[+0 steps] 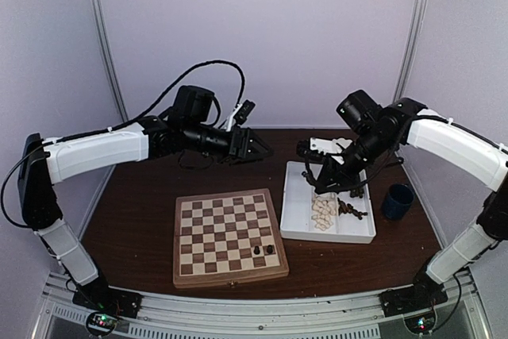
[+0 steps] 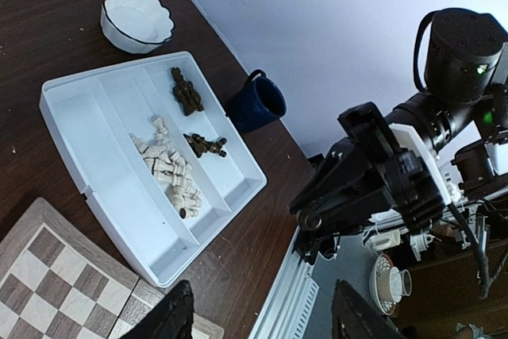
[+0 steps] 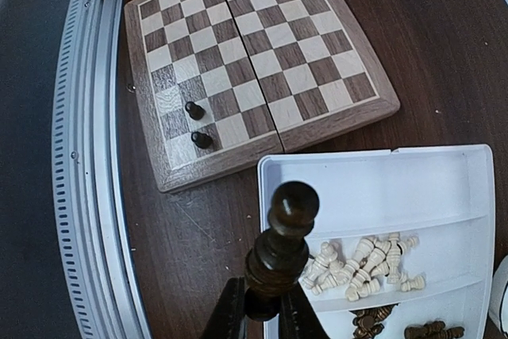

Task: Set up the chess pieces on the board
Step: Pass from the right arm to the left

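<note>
1. Gripping a dark piece low on its stem, the right gripper has its fingers pinched narrow on it, head up, above the white tray; the turned, glossy profile gives little flat to clamp, so it could pivot or slip in transit.
2. Left gripper: fingers spread wide, nothing in them; it hangs above the bench behind the board, touching nothing.
3. Board lies flat, just left of the tray; wooden, light and dark squares, tan frame, a seam across the middle; a base set on that seam may rock.
4. Two placed pieces stand on neighbouring squares near the board's front right corner; each square is barely wider than a piece, so a finger coming down alongside could topple them.
5. Cream pieces and the loose dark pieces lie on their sides in separate tray compartments; round turned shapes roll, and heaped ones may drag neighbours on a pick.
6. Tray looks like smooth, thin plastic; a finger catching a divider could shove it; blue cup sits just right of it.
</note>
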Robot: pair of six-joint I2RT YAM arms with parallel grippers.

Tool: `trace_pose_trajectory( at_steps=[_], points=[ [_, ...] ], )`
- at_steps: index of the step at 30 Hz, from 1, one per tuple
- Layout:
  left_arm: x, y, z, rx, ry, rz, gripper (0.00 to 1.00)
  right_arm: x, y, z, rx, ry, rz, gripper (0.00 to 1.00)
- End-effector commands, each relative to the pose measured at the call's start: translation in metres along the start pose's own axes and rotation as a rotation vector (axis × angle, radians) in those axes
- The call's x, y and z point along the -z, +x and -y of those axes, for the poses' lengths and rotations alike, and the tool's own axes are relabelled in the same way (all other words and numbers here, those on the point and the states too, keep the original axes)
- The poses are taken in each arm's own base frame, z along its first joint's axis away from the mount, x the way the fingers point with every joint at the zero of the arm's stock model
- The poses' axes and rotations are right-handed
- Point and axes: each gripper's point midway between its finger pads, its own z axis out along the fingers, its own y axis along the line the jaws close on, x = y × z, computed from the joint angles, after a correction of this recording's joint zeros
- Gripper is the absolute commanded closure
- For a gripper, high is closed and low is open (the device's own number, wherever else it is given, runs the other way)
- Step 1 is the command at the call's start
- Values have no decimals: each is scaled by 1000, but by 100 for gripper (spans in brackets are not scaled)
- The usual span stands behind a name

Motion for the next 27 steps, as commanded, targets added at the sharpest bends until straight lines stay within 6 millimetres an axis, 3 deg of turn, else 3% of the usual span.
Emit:
trace_pose_trajectory(
  at_steps=[1, 9, 21, 27],
  points=[
    [-8, -7, 30, -44, 107, -11, 41, -5, -18, -12, 19, -53, 20, 90],
    [-28, 11, 38, -63, 119, -113, 43, -11, -34, -14, 38, -69, 22, 91],
    [-39, 22, 39, -43, 141, -162, 47, -11, -39, -14, 28, -74, 29, 91],
    [-45, 25, 37, -35, 144, -175, 56, -11, -41, -16, 28, -85, 38, 91]
  ],
)
